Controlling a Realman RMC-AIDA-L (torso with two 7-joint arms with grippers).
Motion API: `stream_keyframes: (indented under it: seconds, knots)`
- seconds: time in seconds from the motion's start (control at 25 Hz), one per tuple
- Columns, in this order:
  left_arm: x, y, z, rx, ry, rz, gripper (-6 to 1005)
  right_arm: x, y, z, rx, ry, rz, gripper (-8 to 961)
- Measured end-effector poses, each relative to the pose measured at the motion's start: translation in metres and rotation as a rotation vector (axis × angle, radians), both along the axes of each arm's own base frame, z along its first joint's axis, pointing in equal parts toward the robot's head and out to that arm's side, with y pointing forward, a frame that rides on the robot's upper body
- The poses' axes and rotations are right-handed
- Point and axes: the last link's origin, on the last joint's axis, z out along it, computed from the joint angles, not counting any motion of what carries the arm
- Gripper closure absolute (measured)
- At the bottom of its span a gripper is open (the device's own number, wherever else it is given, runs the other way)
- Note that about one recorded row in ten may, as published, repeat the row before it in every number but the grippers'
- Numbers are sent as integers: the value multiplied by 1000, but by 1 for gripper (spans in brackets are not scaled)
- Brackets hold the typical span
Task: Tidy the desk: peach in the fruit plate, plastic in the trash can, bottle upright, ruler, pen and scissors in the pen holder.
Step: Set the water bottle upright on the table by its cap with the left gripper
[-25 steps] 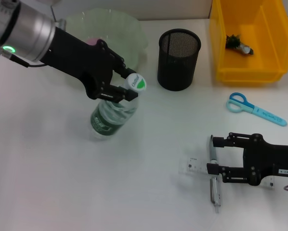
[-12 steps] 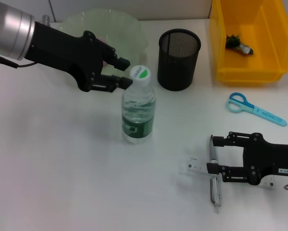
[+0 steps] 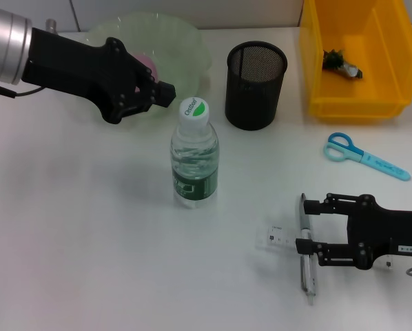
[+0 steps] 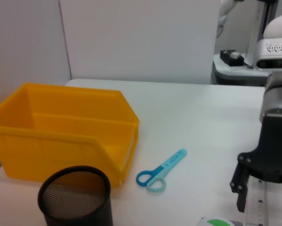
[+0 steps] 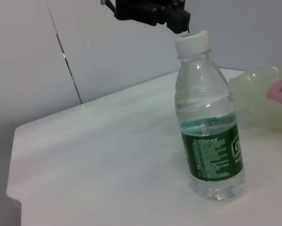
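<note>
Your left gripper (image 3: pixel 166 93) covers most of the pink peach (image 3: pixel 149 65) in the pale green fruit plate (image 3: pixel 185 38), its fingers released and apart from the clear plastic water bottle (image 3: pixel 193 155) standing upright just beside them. Further right, your right gripper (image 3: pixel 304 226) rests low on the white table (image 3: pixel 89 241), jaws spread over the silver pen (image 3: pixel 306 258) lying across the barely visible clear ruler (image 3: pixel 278 236).

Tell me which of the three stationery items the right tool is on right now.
The pen: the right tool is over it. The clear ruler lies crossed under it; the blue scissors lie apart, nearer the yellow bin.
</note>
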Motion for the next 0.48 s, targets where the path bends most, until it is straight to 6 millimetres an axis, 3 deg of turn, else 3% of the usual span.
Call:
stream_keyframes:
  seconds: [0.08,0.32,0.48]
  knots:
    - [0,0,1,3,-7,7,919,0,0,0,-1,0,0,209]
    - [-3,-1,7,18,-53,36,900,1,-1,0,-6,-6,-1,209]
    - [-3,-5,6,6,-94,43,742,2,-2,-1,-12,-11,-2,209]
